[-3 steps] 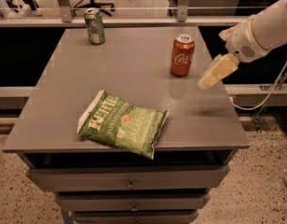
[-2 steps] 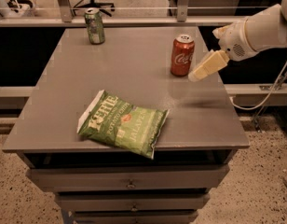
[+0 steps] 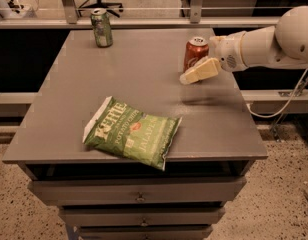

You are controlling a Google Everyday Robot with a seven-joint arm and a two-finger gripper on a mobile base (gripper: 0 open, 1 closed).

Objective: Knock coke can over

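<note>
- Over the last second the end effector (image 3: 188,77) has swung in from the right of the coke can (image 3: 195,51). Its cream tip now lies at the can's lower front, touching or just short of it.
- The end effector is spread wide; it holds nothing.
- The coke can stands upright on the surface (image 3: 144,79), so the push is probably only starting.
- The coke can's contents cannot be told.
- The green-and-white can (image 3: 101,28) stands upright, well to the coke can's left and farther back.
- The chip bag (image 3: 131,132) lies flat, puffed and seemingly sealed, nearer the front than the coke can.
- The drawers (image 3: 139,191) below are closed.
</note>
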